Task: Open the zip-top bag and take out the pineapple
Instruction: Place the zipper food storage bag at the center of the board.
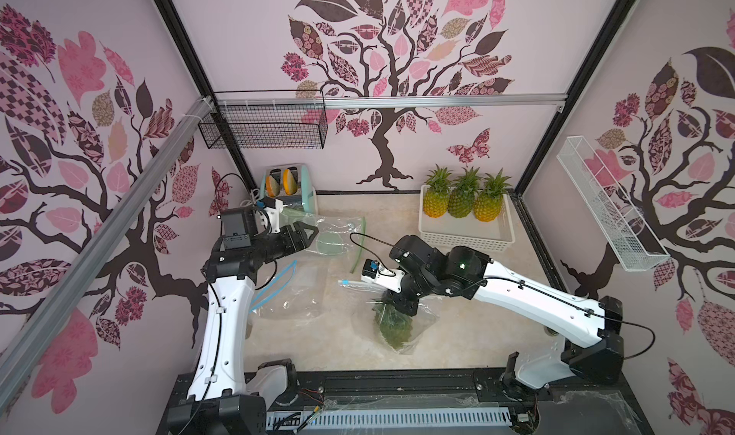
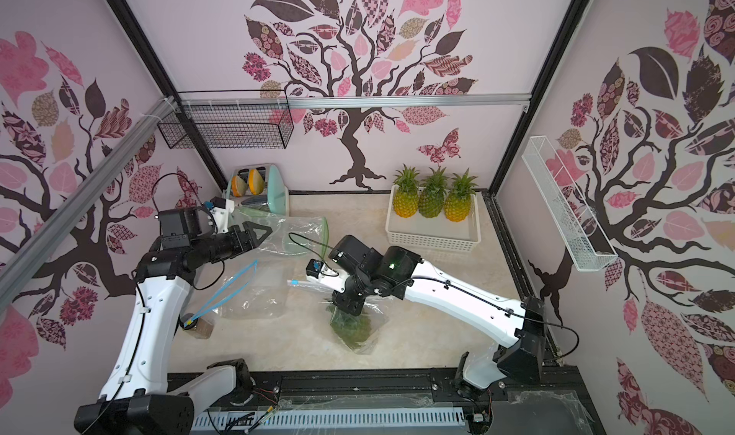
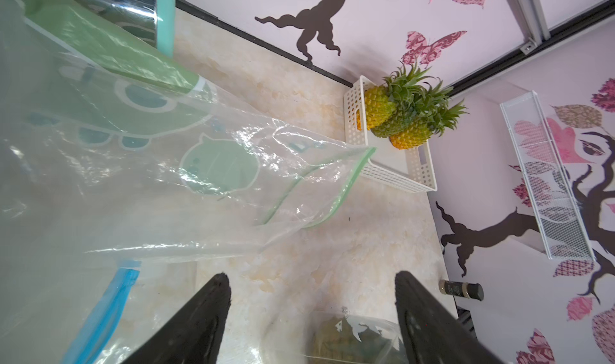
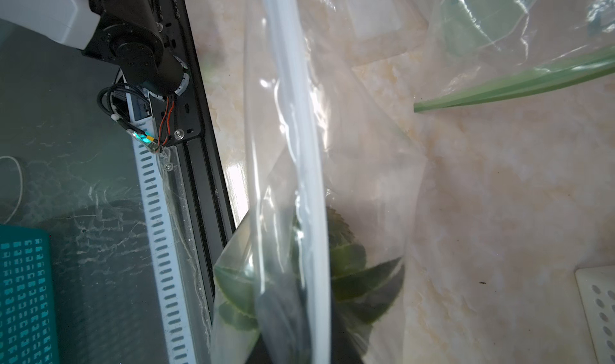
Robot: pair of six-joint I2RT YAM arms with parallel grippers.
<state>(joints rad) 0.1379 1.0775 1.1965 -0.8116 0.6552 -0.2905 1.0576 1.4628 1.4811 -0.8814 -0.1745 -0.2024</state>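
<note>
The zip-top bag (image 1: 422, 322) (image 2: 377, 321) stands near the table's front centre with a green pineapple (image 1: 391, 329) (image 2: 352, 329) inside, crown uppermost. My right gripper (image 1: 402, 306) (image 2: 347, 308) points down onto the bag's top. In the right wrist view its dark fingers lie close on either side of the white zip strip (image 4: 293, 113), one of them blurred behind plastic, and pineapple leaves (image 4: 352, 262) show through the film. A blue slider (image 1: 345, 282) sits at the strip's far end. My left gripper (image 1: 308, 234) (image 3: 311, 276) hovers open and empty at the back left.
An empty green-zip bag (image 1: 338, 234) and an empty blue-zip bag (image 1: 294, 290) lie left of centre. At the back right a white basket (image 1: 465, 240) holds three pineapples. A mint toaster (image 1: 308, 198) fills the back left corner. Wire baskets (image 1: 262, 129) (image 1: 608, 202) hang on the walls.
</note>
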